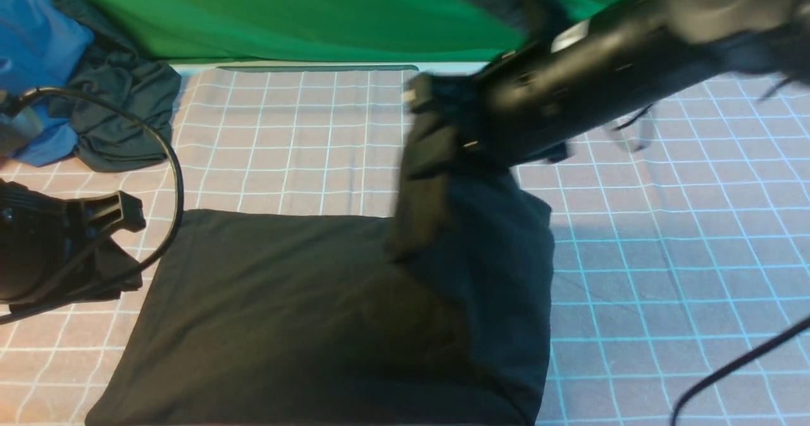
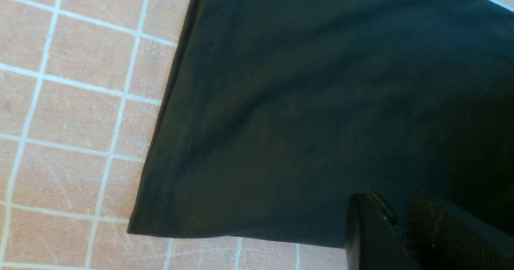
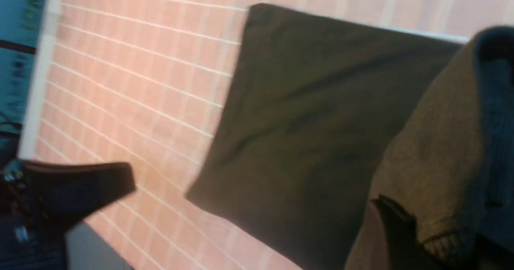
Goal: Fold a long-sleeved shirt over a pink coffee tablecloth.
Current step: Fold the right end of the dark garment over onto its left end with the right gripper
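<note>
Cotton, likely light and limp: your right gripper (image 1: 420,157) clamps the raised right flap of the long-sleeved shirt (image 1: 285,312), lying near-centre on the pink coffee tablecloth (image 1: 285,135); pinch seamed edges, expect sagging; whether the left gripper (image 1: 120,214) holds anything cannot be told.

- My front camera looks down across the long-sleeved shirt (image 1: 285,312) on the pink coffee tablecloth (image 1: 285,141).
- Both wrist cameras hang close over the same shirt.
</note>
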`<action>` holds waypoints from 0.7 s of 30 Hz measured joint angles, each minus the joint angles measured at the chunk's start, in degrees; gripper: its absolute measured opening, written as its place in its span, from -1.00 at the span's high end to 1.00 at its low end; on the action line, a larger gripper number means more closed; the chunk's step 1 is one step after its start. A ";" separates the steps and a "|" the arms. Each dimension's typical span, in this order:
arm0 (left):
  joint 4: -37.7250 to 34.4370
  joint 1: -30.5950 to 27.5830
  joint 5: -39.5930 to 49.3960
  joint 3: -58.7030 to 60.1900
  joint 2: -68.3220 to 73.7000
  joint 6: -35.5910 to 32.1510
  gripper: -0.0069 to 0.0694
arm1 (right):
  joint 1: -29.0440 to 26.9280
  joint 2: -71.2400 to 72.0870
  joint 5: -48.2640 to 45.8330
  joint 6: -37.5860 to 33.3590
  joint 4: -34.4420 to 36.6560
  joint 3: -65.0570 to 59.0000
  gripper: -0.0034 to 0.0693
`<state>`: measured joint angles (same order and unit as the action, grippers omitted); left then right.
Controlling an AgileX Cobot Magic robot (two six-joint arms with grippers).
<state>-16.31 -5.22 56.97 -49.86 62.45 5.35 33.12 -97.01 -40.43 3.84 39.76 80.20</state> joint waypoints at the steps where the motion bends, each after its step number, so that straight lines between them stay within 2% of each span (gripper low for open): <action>1: 0.01 0.00 0.00 0.00 -0.19 0.00 0.41 | 0.63 -1.23 0.90 -0.69 1.14 0.23 0.68; 11: 1.21 0.00 -0.97 0.00 -4.80 0.43 0.41 | 6.75 -11.09 2.18 -3.84 2.95 10.44 0.68; 21: 7.80 0.00 -1.14 0.00 -6.77 5.74 0.41 | 11.09 -19.64 -0.39 -3.84 3.79 19.96 0.68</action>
<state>-8.52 -5.22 55.83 -49.86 55.69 11.10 44.21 -116.65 -40.82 0.00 43.56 100.16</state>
